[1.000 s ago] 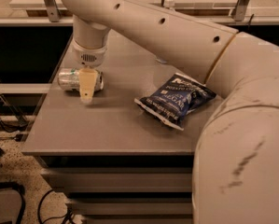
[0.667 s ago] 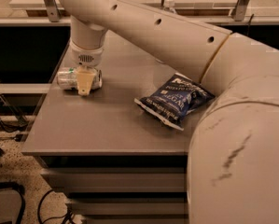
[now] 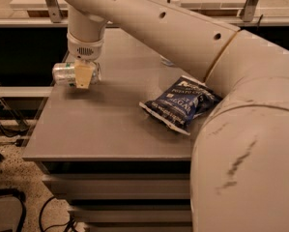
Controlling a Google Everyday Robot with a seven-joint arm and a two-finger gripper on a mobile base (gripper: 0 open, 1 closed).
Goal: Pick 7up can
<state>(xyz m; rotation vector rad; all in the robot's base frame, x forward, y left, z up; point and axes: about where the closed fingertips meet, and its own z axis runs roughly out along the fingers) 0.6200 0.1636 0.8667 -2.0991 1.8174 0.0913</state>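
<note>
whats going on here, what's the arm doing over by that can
A robot arm is lifting the 7up can, which is held on its side just above the left edge of the grey table. The gripper is right at the can, over its right end. It has a hold on the can. A dark blue chip bag lies further right on the table, apart from the gripper.

Pincer (image 3: 83, 75) astride 7up can (image 3: 63, 73), at left edge of table (image 3: 100, 129), chip bag (image 3: 180, 104) well to its right
</note>
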